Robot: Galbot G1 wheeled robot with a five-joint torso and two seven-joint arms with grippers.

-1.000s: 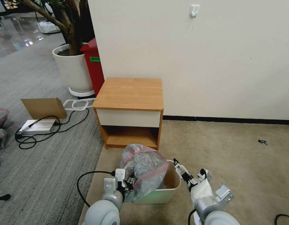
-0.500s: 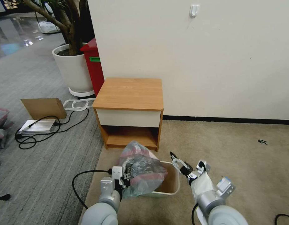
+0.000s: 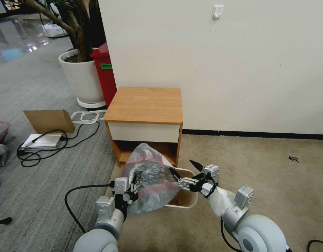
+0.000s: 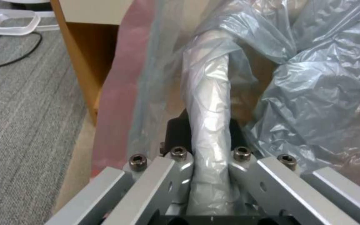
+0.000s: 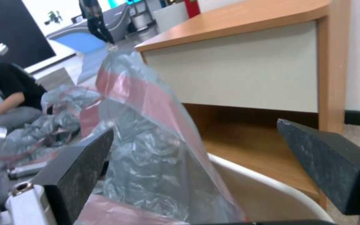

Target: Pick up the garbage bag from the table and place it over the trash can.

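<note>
While left pincer (image 3: 133, 191) clamps garbage bag (image 3: 151, 182), right pincer (image 3: 184, 173) (wide open) alongside.

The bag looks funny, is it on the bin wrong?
Yes. The garbage bag is bunched and puffed up over the left side of the trash can, leaving its right side uncovered. The left gripper pinches it; the open right gripper is beside it.

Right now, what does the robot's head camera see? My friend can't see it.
The left hand holds a crinkly grey garbage bag over a cream trash can on the floor. The open right hand reaches toward the bag, just in front of a small wooden table.
</note>
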